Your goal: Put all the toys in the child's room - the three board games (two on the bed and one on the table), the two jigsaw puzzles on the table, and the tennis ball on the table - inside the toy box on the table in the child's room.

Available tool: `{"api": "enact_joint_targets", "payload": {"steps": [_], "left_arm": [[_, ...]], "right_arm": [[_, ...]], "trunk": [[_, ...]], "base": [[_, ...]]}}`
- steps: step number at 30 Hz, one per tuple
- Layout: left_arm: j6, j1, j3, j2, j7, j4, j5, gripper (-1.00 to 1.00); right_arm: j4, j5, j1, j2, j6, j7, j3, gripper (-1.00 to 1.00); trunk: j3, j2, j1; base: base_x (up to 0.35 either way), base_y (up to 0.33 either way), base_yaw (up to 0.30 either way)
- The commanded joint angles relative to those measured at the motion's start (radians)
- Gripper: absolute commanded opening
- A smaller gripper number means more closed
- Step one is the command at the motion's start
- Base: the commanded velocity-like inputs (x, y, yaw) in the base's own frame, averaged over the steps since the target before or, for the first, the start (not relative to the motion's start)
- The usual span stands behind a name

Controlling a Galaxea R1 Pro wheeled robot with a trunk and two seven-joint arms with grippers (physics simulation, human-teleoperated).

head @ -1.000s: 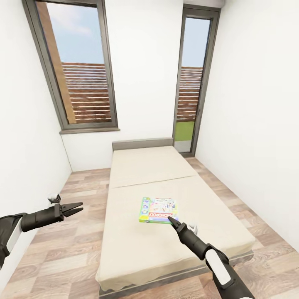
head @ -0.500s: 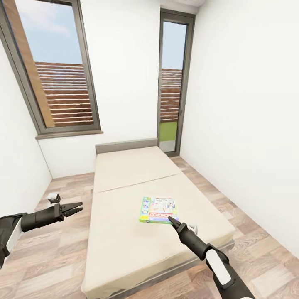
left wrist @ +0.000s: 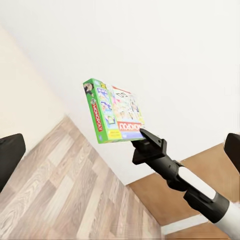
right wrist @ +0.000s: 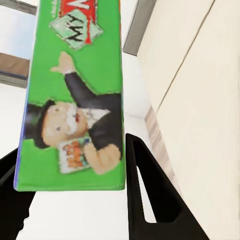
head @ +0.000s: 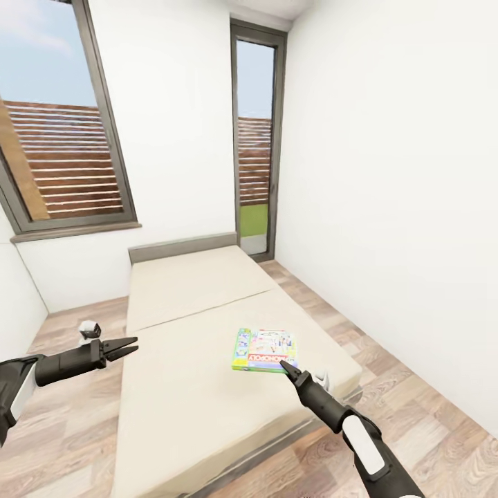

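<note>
View has swung right since earlier frames. Right gripper [head: 285, 364] fingers clamped on board game [head: 265, 350] above bed [head: 187, 387]; left gripper [head: 128, 344] fingers apart, empty.

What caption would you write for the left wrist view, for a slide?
Right gripper holding a green-edged board game in the air, above wooden floor and beside a white wall.

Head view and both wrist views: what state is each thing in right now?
board game: held by one edge in the right gripper, lifted clear of the bed, near level
right gripper: shut on the board game
left gripper: open, holding nothing, out over the floor
bed: bare mattress
</note>
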Motion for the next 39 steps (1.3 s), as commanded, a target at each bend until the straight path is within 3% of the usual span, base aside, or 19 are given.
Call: {"api": "enact_joint_targets", "payload": {"steps": [1, 39], "left_arm": [[0.011, 0.000, 0.000, 0.000, -0.003, 0.000, 0.001, 1.00], [0.007, 0.000, -0.001, 0.000, -0.002, 0.000, 0.001, 1.00]], "right_arm": [[0.000, -0.008, -0.001, 0.001, 0.009, 0.001, -0.004, -1.00], [0.000, -0.008, -0.001, 0.002, 0.009, 0.000, -0.003, -1.00]], "trunk": [[-0.001, -0.001, 0.000], [0.022, -0.001, 0.000]], "base": [[0.000, 0.000, -0.262], [0.000, 0.000, -0.262]]}}
